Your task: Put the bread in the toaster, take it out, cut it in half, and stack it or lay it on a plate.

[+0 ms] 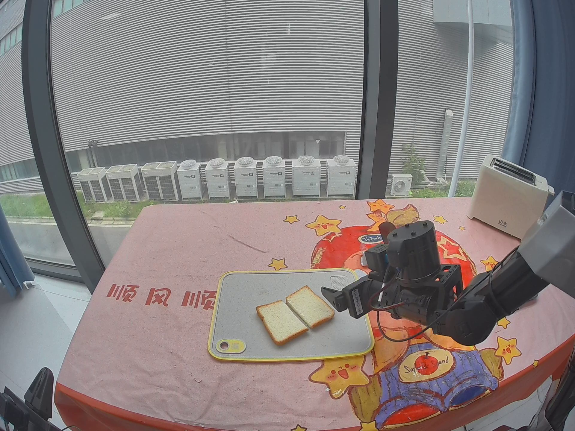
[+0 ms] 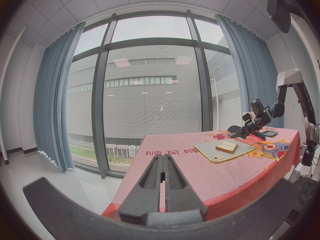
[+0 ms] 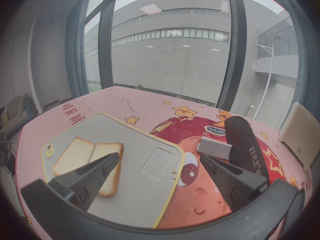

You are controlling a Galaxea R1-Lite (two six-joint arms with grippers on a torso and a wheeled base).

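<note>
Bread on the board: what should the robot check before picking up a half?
1. Bread cut in two: ok, halves lie side by side, touching, on the board.
2. Right fingers open: ok, above the board's right part.
3. Knife out of the way: ok, on the table, apart from the board.
4. Left fingers clear: ok, shut, off the table's edge.
5. Plate ready: cannot tell.

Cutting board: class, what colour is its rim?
Yellow; the cutting board itself is grey. Clearest in the head view.
</note>
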